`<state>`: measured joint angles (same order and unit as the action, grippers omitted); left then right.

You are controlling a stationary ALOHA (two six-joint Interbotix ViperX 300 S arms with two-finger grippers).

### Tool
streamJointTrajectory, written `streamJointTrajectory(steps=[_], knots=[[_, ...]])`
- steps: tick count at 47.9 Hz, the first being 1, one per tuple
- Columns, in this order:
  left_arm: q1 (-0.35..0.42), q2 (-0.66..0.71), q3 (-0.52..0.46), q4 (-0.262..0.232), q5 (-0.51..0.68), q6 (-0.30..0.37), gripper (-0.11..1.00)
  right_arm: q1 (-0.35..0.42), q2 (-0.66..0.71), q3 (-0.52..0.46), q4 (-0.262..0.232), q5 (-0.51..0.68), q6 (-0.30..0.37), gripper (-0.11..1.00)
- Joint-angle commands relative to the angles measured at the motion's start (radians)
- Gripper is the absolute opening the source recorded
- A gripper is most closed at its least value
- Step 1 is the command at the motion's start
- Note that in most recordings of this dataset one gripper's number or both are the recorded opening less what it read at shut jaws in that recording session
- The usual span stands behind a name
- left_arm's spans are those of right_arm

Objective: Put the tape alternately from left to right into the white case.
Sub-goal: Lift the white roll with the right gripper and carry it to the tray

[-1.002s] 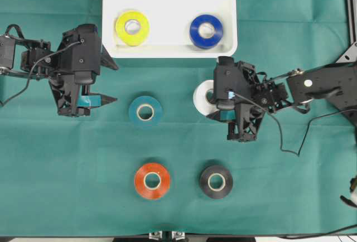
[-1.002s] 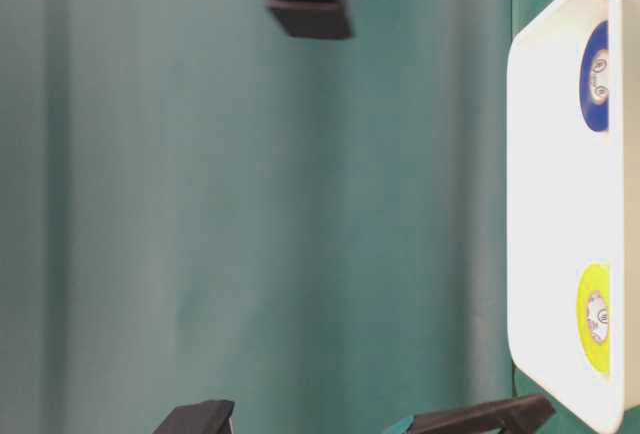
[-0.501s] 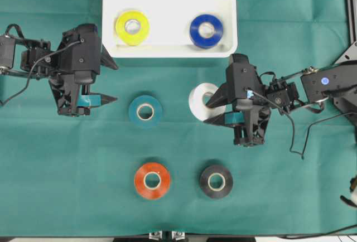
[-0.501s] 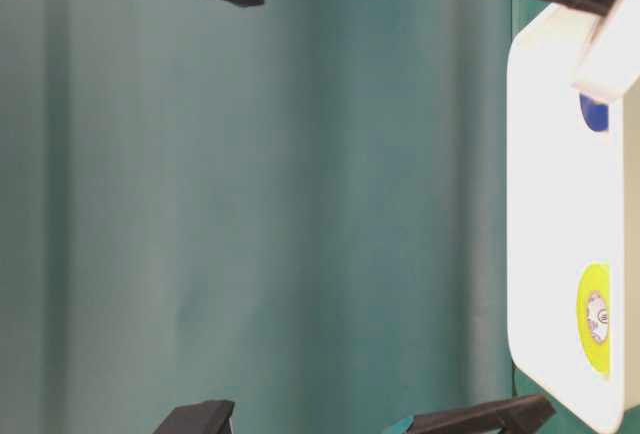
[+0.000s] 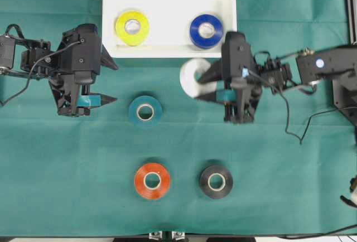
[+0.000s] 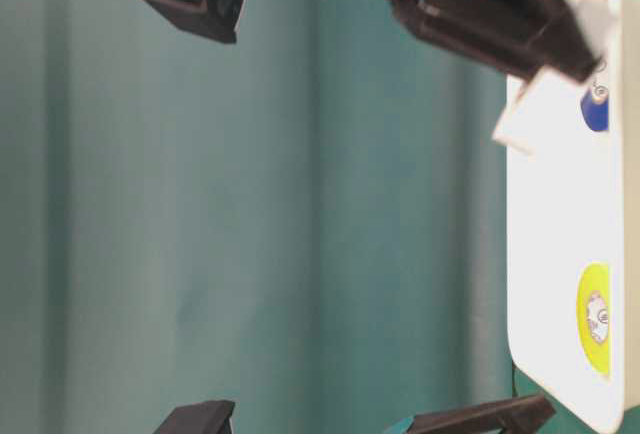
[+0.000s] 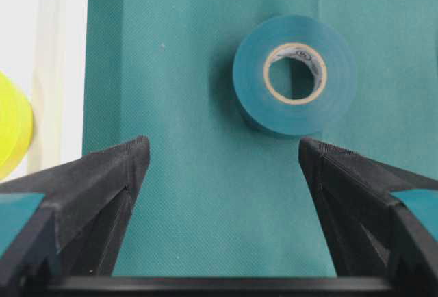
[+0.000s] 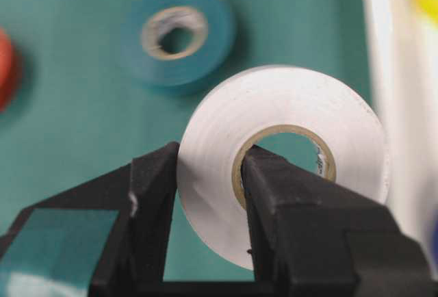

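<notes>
White tape roll: hanging pinched through its wall by the right gripper, beside the white case. Left gripper: hovering spread wide, grasping nothing.

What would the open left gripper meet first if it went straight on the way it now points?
The teal-green roll. In the left wrist view it lies flat on the green cloth, ahead of the left gripper and to the right, reaching across the line of its right finger, with nothing in between. Whether the fingers stand at the roll's height is unclear.
</notes>
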<state>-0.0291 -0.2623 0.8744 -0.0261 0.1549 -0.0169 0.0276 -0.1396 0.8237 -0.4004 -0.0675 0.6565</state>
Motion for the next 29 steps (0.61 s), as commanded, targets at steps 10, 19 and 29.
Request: streamJointTrajectory(steps=[10,19,29], knots=[[-0.002,-0.009,-0.008,-0.002,-0.008,0.002,0.69,-0.169,-0.02,-0.026,-0.086,-0.011,-0.002,0.3],[-0.002,-0.009,-0.008,-0.002,-0.006,0.002,0.69,-0.284,-0.017,-0.02,-0.112,-0.011,-0.003,0.3],[-0.002,-0.008,-0.008,-0.002,-0.006,0.002,0.69,-0.382,0.012,-0.015,-0.137,-0.011,-0.003,0.3]])
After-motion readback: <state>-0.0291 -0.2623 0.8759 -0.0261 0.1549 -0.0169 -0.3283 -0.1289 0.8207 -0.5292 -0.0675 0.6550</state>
